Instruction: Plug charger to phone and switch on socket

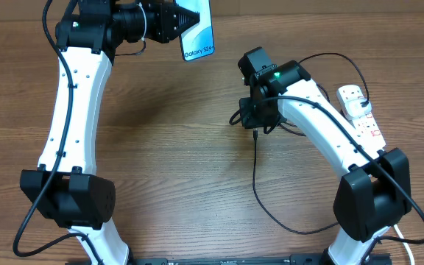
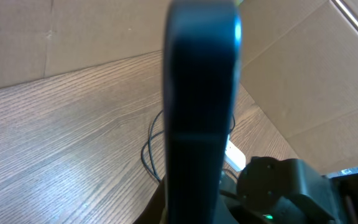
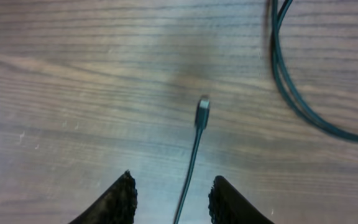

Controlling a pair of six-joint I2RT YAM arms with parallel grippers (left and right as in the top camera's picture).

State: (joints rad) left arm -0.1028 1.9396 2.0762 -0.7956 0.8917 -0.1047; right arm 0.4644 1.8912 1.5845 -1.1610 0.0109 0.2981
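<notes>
**Legible text.** The only readable writing is "Galaxy S24+", on the lit blue-white screen of the phone [image 1: 200,40] at the top centre of the overhead view. The socket [image 1: 365,118], a white power strip at the right edge of that view, carries markings too small to read.

**Differences between views.**
- The overhead view shows the phone's screen face. My left wrist view shows the same phone only as a dark, blurred edge standing up the middle of the frame, with no text visible.
- The overhead view shows the charger [image 1: 256,177] as a thin black cable running down the frame from my right wrist, then curving to the lower right.
- Only my right wrist view shows its connector tip [image 3: 202,114] clearly. It lies flat on the wooden table [image 3: 73,74] at centre frame, pointing toward the top edge, and is not in the phone.
- A loop of dark cable crosses the upper right of the right wrist view.

**Hands.**
- My left gripper [image 1: 191,20] is clamped on the phone and holds it clear of the table.
- My right gripper [image 3: 174,193] has its fingers apart and holds nothing. The charger cable runs up between them at the bottom of the frame.
- The phone and the connector tip are well apart.
</notes>
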